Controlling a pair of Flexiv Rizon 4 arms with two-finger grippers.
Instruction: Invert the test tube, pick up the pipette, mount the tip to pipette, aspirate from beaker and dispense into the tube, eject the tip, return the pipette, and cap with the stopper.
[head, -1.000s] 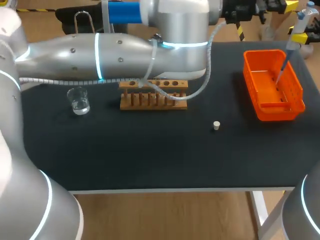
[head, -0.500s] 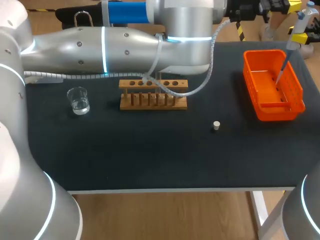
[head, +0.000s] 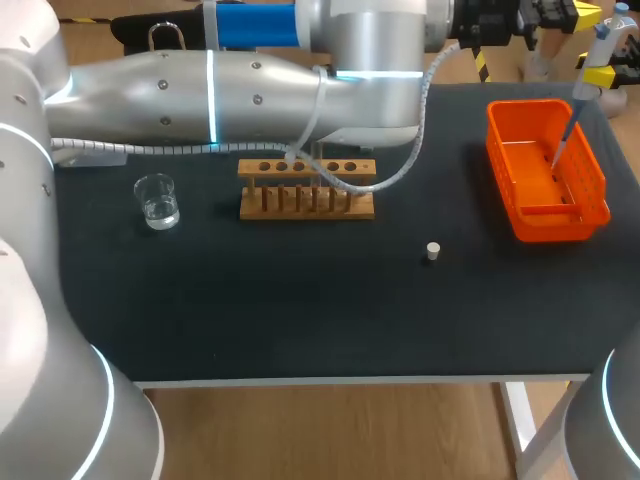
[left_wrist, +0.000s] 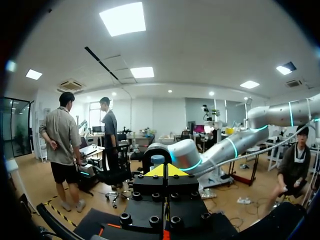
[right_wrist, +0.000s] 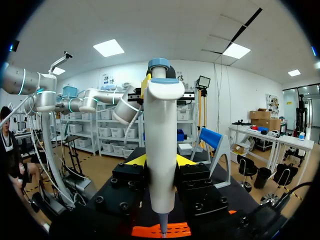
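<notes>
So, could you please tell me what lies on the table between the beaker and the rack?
Nothing does. In the head view, the stretch of black mat between the beaker and the rack is bare.

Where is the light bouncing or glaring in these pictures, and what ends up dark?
Head view: bright highlights streak the silver left arm, and the beaker glints against the black table. Left wrist view: the claw sits dark under the overhead light. Right wrist view: the white pipette is evenly lit.
</notes>
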